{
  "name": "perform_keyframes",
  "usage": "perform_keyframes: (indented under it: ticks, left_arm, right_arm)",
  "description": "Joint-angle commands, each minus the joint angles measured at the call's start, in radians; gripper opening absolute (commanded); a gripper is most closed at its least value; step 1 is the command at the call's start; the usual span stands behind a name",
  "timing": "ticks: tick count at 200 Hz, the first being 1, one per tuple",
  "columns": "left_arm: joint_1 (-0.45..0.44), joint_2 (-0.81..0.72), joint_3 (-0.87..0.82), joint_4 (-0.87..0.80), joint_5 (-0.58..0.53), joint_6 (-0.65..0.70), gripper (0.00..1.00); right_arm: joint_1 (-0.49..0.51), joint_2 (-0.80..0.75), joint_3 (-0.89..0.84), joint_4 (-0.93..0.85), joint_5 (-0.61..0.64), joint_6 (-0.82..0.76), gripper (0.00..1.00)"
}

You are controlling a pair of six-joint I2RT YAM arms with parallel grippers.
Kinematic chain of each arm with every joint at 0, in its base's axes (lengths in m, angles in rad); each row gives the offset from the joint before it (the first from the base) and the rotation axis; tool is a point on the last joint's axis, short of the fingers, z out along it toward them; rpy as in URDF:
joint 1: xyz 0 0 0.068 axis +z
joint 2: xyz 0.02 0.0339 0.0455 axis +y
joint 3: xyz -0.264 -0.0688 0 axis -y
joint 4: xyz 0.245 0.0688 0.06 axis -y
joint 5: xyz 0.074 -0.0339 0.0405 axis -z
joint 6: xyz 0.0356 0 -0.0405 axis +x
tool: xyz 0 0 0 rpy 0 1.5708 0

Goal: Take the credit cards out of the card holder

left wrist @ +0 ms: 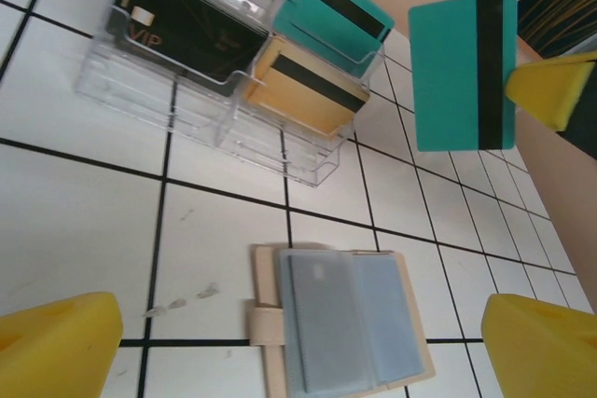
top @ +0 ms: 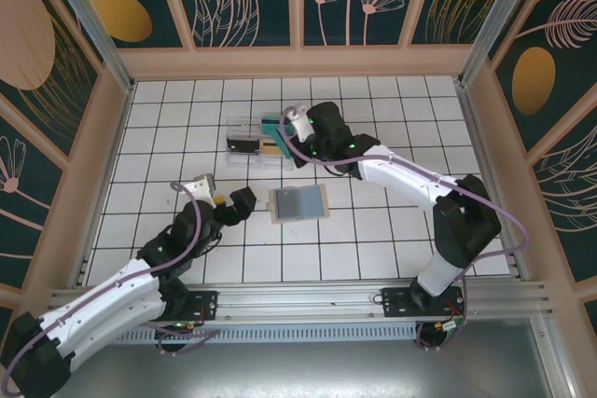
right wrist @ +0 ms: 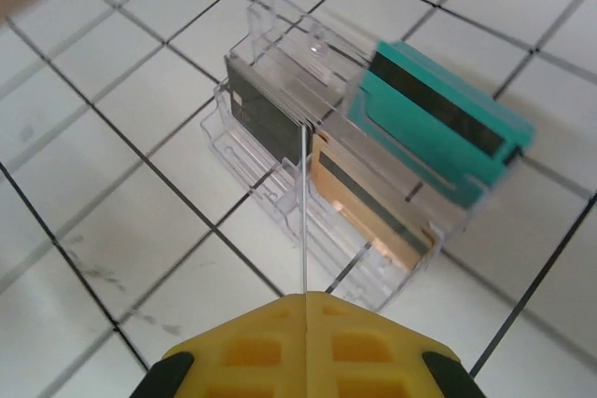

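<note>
- Currently I am watching the right gripper (right wrist: 304, 309), clamped shut on a teal card (left wrist: 448, 67). It is pinching the card by one edge and hanging it upright in the air near the tray (left wrist: 308, 151), not touching it.
- I am seeing the left gripper (top: 237, 207) spread wide and carrying nothing. It is hovering just beside the holder (left wrist: 373, 309), which is lying open and flat on the tiles, well apart from the tray.
- Risk 1: I am judging the grip as thin, since only the card's margin is sitting between the pads. The card could pivot or slip out if it catches a tray wall on the way down.
- Risk 2: the teal slot is already holding cards. Lowering the held one off-line could be jamming it on those cards or on a divider.
- Risk 3: the tray is looking light and loose on the tiles. A sideways push from the card or the fingers could be shoving it and tipping the cards standing in it.
- Risk 4: the open left jaws are sitting close to the holder, so a careless approach could be nudging it or folding it shut.
- Count, cards: I am counting at least five. At least three are teal (one held, the others in the tray), one is black (left wrist: 191, 25) in the tray, and one is gold (left wrist: 303, 90) in the tray.
- Count, others: one holder, one tray.
- I cannot tell whether a grey-blue pocket of the holder is hiding another card.
</note>
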Motion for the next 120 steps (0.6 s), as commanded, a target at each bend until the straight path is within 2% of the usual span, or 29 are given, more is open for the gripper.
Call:
perform_keyframes:
  ticks: [1, 43, 78, 120]
  left_arm:
    - [0.005, -0.083, -0.033, -0.077, -0.054, -0.015, 0.99]
    - [0.004, -0.227, -0.056, -0.179, -0.084, -0.016, 0.99]
    - [0.004, -0.306, -0.063, -0.252, -0.108, -0.025, 0.99]
    - [0.004, -0.332, -0.069, -0.265, -0.117, -0.023, 0.99]
  right_arm:
    - [0.011, 0.052, 0.117, -0.031, 0.094, -0.303, 0.00]
    - [0.013, 0.234, 0.408, -0.249, 0.119, -0.615, 0.00]
    - [0.021, 0.258, 0.410, -0.216, 0.171, -0.817, 0.00]
    - [0.014, 0.289, 0.408, -0.182, 0.210, -0.903, 0.00]
